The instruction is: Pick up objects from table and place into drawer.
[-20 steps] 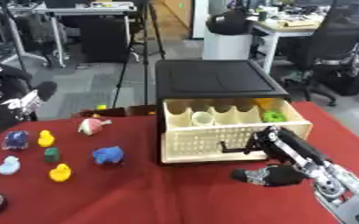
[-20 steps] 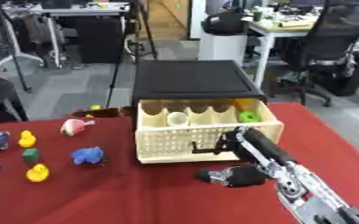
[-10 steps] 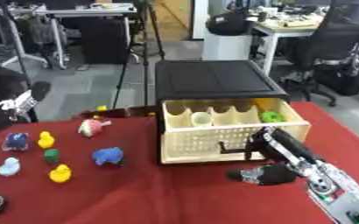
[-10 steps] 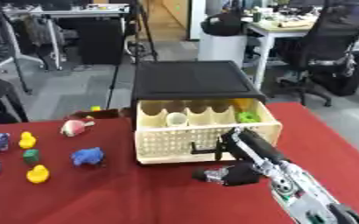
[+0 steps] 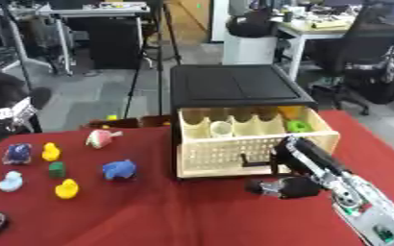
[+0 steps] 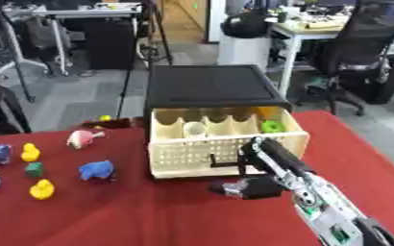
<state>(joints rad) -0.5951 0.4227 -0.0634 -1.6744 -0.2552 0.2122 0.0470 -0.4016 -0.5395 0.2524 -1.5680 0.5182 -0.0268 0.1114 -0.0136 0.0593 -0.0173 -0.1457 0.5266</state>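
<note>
Right hand [image 6: 249, 188] before open cream drawer [image 6: 226, 149]

Two head eyes – looking down (slightly offset), sharing the drawer [image 5: 252, 139]

- Right arm [image 5: 364, 211]: silver-grey casing, black upper section, small green markings near the wrist.
- Right hand [image 5: 286, 187]: black, with pale grey fingertips [image 5: 266, 184].

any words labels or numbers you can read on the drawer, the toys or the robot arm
None can be read.
Drawer: plain cream front, no label.
Toys, such as the blue one: no lettering.
Right hand: no text; green marks farther up its arm are too blurred to read.
</note>
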